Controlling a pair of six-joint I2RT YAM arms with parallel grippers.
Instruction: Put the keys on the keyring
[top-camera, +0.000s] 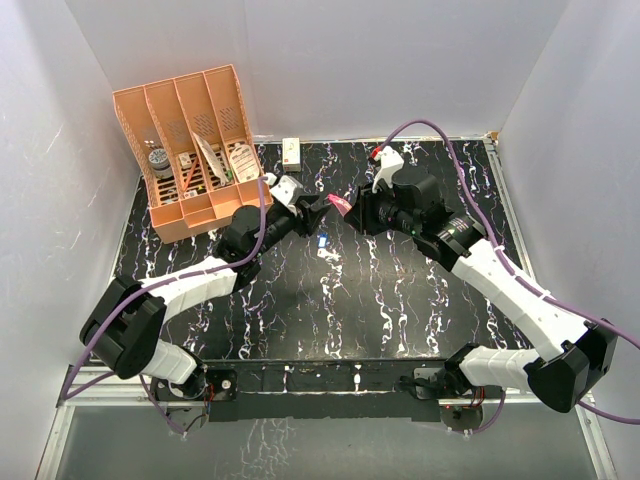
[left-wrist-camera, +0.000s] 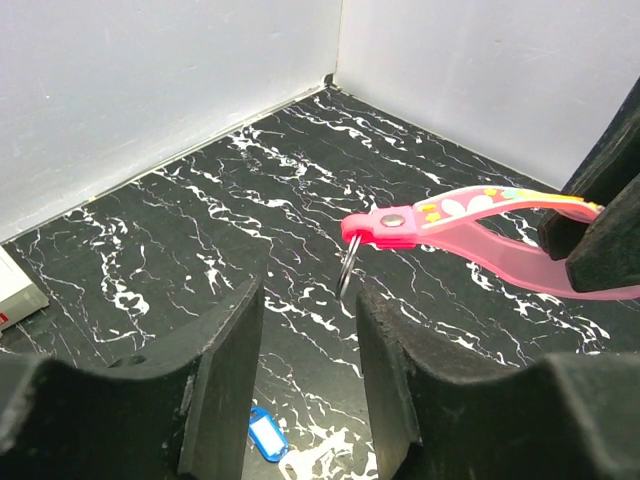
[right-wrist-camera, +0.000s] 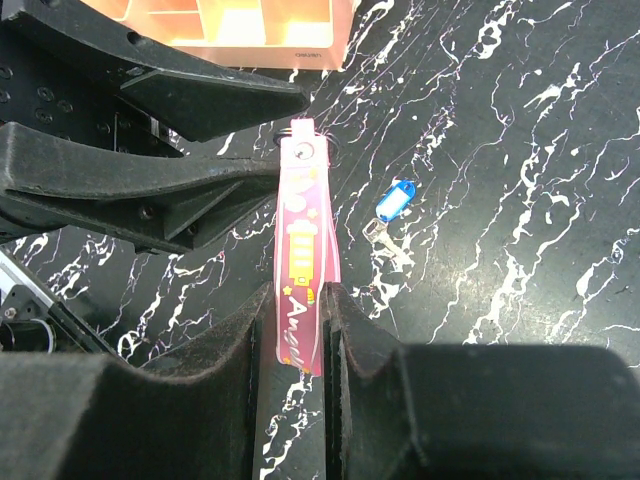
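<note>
While clamping the keyring (right-wrist-camera: 300, 230) in the right end effector (right-wrist-camera: 298, 300), holding the left end effector (left-wrist-camera: 305, 300) half-open around its left tip, seemingly without contact.

Glossy pink plastic keyring (right-wrist-camera: 302, 240), smooth black marbled table (left-wrist-camera: 250, 190)

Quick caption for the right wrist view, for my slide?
Right gripper clamps the pink keyring, its ring end between the open fingers of the left gripper; blue-tagged key lies on the table.
</note>
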